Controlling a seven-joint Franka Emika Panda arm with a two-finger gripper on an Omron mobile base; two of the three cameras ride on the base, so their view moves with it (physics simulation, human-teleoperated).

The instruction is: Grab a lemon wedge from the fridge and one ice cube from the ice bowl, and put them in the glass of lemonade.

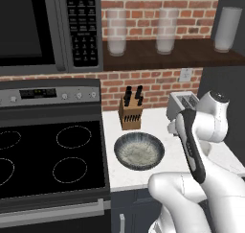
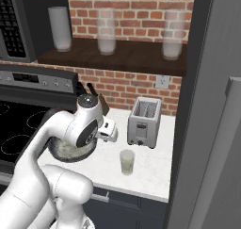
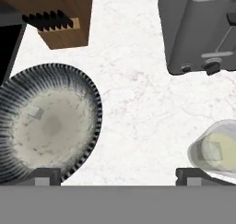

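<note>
My gripper (image 3: 117,174) hangs above the white marble tabletop (image 3: 138,108), its jaws spread wide apart and holding nothing. In the hand view my two dark fingertips (image 3: 46,176) rise at the bottom edge, one just over the rim of the ice bowl (image 3: 44,124), the other beside the glass of lemonade (image 3: 215,150). So the bowl lies to one side of me and the glass to the other, bare marble between them under my palm. A small pale cube (image 3: 34,111) rests inside the bowl, off its centre. The glass holds pale yellowish liquid; I cannot tell what floats in it. Farther out stand the silver toaster (image 3: 200,29) and the wooden knife block (image 3: 60,15). From the right base view, the fridge (image 2: 212,119) stands at the tabletop's far end, beyond the toaster.
</note>
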